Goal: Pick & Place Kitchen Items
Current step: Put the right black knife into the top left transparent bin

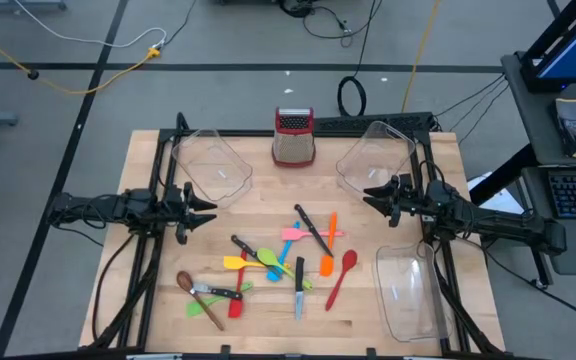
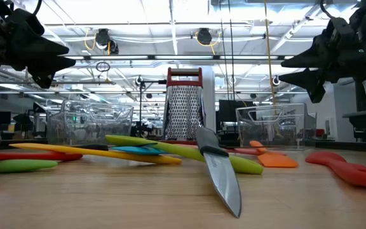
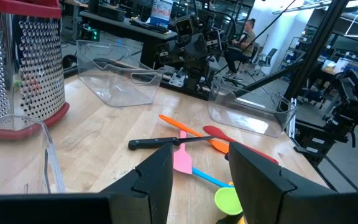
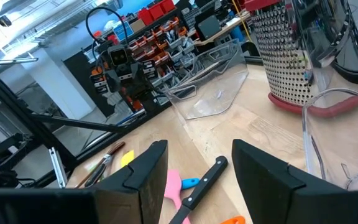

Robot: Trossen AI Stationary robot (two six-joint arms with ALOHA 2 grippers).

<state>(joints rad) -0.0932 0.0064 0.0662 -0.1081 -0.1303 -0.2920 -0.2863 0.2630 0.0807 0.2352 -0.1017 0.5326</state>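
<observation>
While nothing is lifted yet, I list my scene, biggest first.
Table (image 1: 148, 160): bins at its edges, so the middle is free for picking.
Bins: three clear ones, far left (image 1: 212, 164), far right (image 1: 376, 155), near right (image 1: 410, 290).
Grater (image 1: 293, 137): one, far centre.
Left gripper (image 1: 196, 209): fingers apart, empty, at the left edge.
Right gripper (image 1: 377, 198): fingers apart, empty, at the right.
Kitchen items (image 1: 268, 262): about a dozen, scattered near centre; four knives.
</observation>
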